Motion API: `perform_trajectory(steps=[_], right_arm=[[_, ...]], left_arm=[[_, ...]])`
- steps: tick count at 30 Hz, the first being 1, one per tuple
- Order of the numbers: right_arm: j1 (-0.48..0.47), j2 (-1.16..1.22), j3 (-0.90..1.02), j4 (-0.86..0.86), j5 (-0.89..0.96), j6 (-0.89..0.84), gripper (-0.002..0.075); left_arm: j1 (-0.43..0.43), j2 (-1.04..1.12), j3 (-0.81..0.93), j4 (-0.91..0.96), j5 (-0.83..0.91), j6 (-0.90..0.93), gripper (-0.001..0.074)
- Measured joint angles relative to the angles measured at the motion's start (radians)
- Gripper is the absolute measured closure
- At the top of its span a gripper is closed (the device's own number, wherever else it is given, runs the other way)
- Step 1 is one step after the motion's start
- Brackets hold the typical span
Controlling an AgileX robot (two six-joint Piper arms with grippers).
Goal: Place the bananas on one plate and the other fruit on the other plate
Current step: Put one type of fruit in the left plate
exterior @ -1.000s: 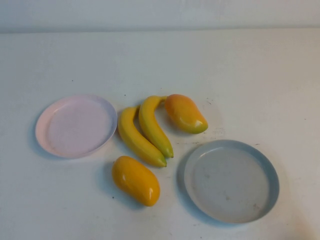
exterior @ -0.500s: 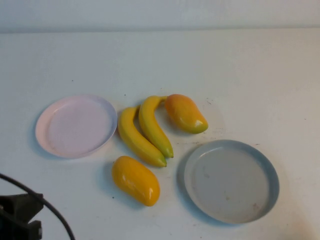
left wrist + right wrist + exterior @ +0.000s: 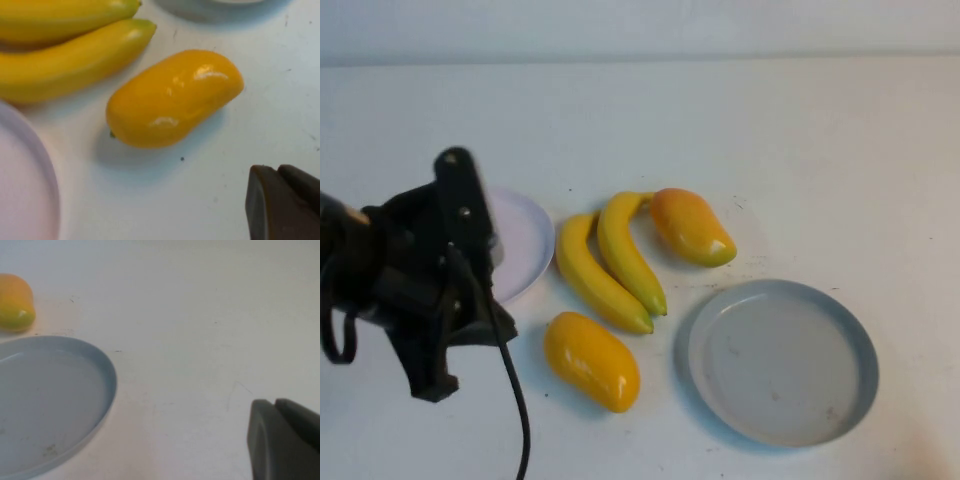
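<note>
Two bananas [image 3: 608,268] lie side by side at the table's middle, also in the left wrist view [image 3: 75,60]. A plain orange-yellow mango [image 3: 592,360] lies in front of them, and it lies near the middle of the left wrist view [image 3: 175,97]. A green-tipped mango [image 3: 692,227] lies behind right, and its tip shows in the right wrist view [image 3: 15,302]. The pink plate [image 3: 530,240] is half hidden by my left arm. My left gripper [image 3: 485,325] hovers left of the plain mango, its fingers [image 3: 265,200] together and empty. The grey-blue plate [image 3: 860,350] is empty. My right gripper [image 3: 272,405] is shut beside that plate's rim [image 3: 107,385].
The table is white and bare around the fruit. A black cable [image 3: 510,400] hangs from my left arm toward the front edge. A wall edge runs along the back [image 3: 640,55].
My left arm has swung up and right from the bottom left corner and now covers the left part of the pink plate. The fruit and plates have not moved.
</note>
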Motion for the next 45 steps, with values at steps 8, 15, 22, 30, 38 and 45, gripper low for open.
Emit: perform_trajectory(steps=[8, 15, 22, 30, 38, 45], right_arm=[[0.000, 0.000, 0.000, 0.000, 0.000, 0.000, 0.0742], [0.000, 0.000, 0.000, 0.000, 0.000, 0.000, 0.0742], [0.000, 0.000, 0.000, 0.000, 0.000, 0.000, 0.0742], [0.000, 0.000, 0.000, 0.000, 0.000, 0.000, 0.0742], [0.000, 0.000, 0.000, 0.000, 0.000, 0.000, 0.0742], [0.000, 0.000, 0.000, 0.000, 0.000, 0.000, 0.0743]], left_arm=[[-0.149, 0.233, -0.155, 0.081, 0.010, 0.245, 0.0736], [-0.224, 0.363, -0.198, 0.173, -0.038, 0.256, 0.0498], [-0.273, 0.430, -0.198, 0.190, -0.166, 0.262, 0.0080], [-0.282, 0.459, -0.200, 0.211, -0.200, 0.321, 0.0066], [-0.282, 0.487, -0.200, 0.237, -0.206, 0.333, 0.0066], [-0.282, 0.532, -0.200, 0.239, -0.206, 0.354, 0.0066]])
